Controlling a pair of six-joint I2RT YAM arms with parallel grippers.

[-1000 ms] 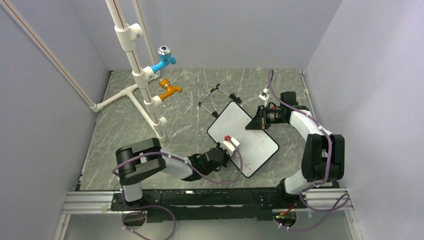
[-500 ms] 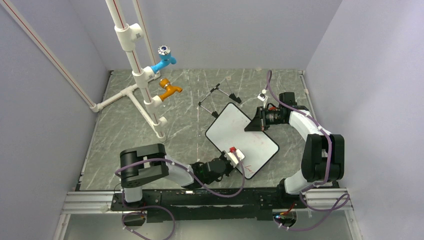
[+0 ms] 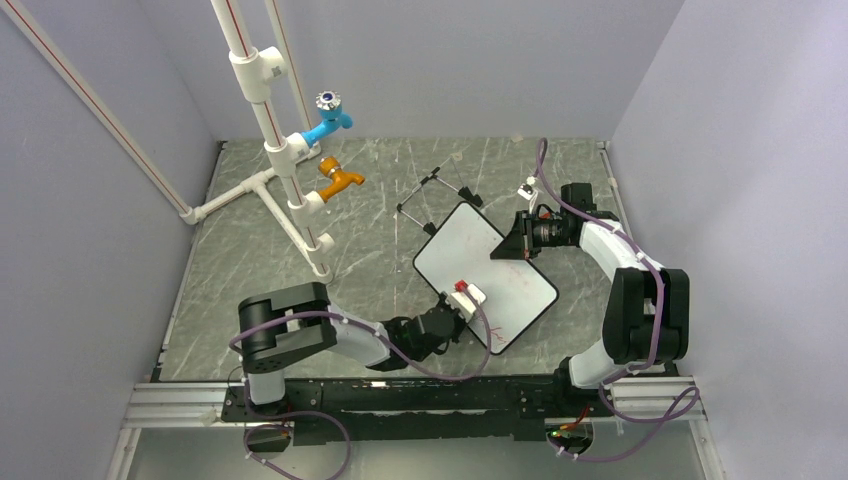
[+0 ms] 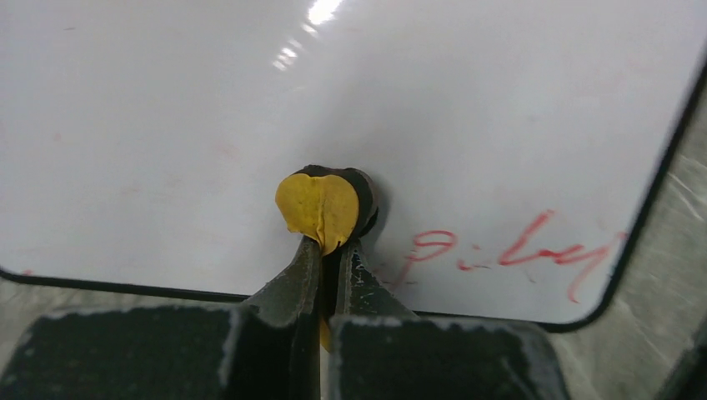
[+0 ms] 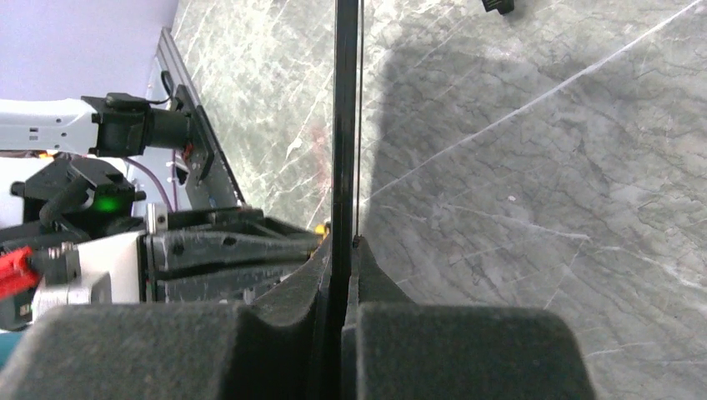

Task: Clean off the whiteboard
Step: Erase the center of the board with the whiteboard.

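Left gripper (image 4: 332, 250): dark fingers pinched tight on a small eraser (image 4: 321, 208) with a soft yellow face and black backing, pressed to the whiteboard (image 4: 167, 108) near its closest edge.
Board: glossy white, thin black frame, rounded corners, red scrawl (image 4: 517, 254) just beside the eraser. It sits mid-table, right of centre.
Right gripper (image 5: 343, 250): clamped on the board's thin edge.
Table (image 5: 542, 167): grey, veined, stone-look.

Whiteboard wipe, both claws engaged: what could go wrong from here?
1. The right claw grips only the thin black frame edge of the white rectangular whiteboard; wiping pressure could twist it loose.
2. The left claw pinches just the tail of the squashed yellow-and-black eraser block, which may slip out.
3. The red handwriting sits near the corner; a stroke there could run off the edge.
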